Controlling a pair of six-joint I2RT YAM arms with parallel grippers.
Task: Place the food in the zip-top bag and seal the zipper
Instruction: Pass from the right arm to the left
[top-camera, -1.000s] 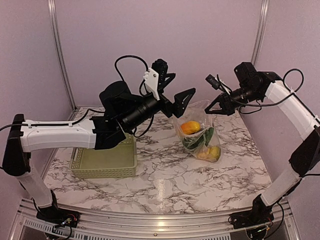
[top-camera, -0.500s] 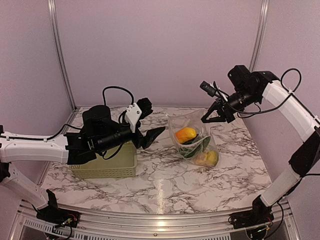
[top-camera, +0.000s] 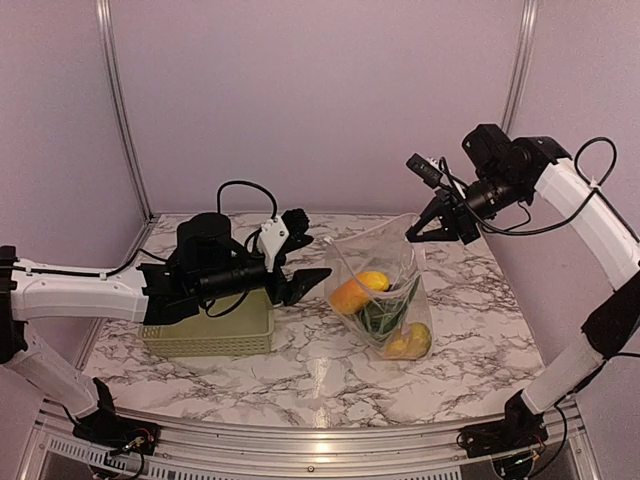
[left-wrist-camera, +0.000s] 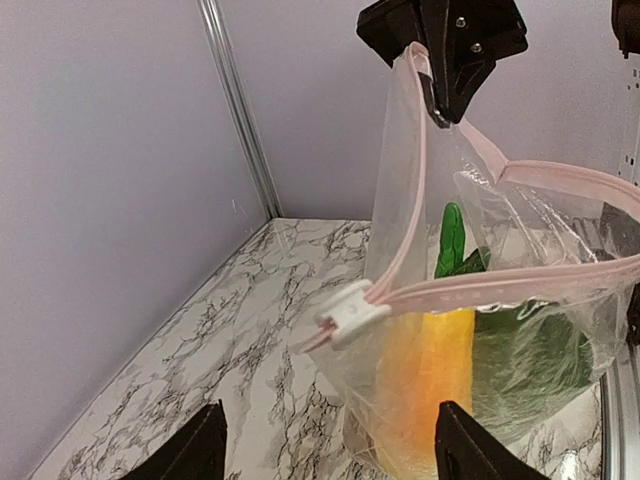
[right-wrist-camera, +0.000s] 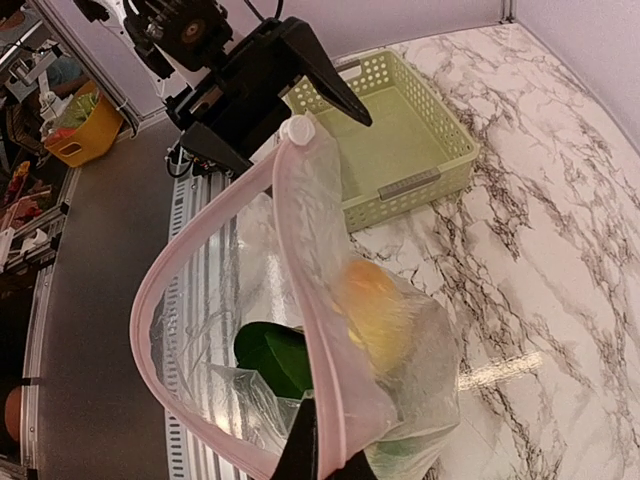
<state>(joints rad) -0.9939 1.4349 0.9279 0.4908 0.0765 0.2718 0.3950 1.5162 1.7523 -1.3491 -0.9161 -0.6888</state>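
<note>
1. Right gripper (top-camera: 420, 233): the fingers are pressing together on the upper corner of the zip-top bag (top-camera: 378, 285), at one end of the zipper (left-wrist-camera: 520, 282). In the top view the bag is hanging from this pinch toward 7 o'clock. Its lower end is reaching down to the marble table (top-camera: 300, 375); whether it is resting there cannot be told.

2. Left gripper (top-camera: 306, 250): the fingers are standing spread and are gripping nothing. In the top view the bag is lying at 3 o'clock of the fingertips, just beside them. In the left wrist view the white slider (left-wrist-camera: 345, 312) is sitting at 12 o'clock of the gap between the two fingers. It is ahead of the tips and apart from both.

3. Zipper: in the right wrist view the two pink strips are bowing apart into a loop, so the mouth is standing open. The slider is sitting at the end of the strip nearest the left gripper, well apart from the right gripper's pinch.

4. Contents: all visible food is lying inside the bag.
   - An orange piece (top-camera: 355, 292) is sitting at the 9 o'clock side.
   - Green pieces (top-camera: 385, 312) are lying in the middle.
   - A yellow fruit (top-camera: 408, 342) is sitting at the bottom, toward 5 o'clock.

5. Basket (top-camera: 215, 325): the pale green basket is standing on the table at 9 o'clock of the bag, beneath the left arm's wrist.
</note>
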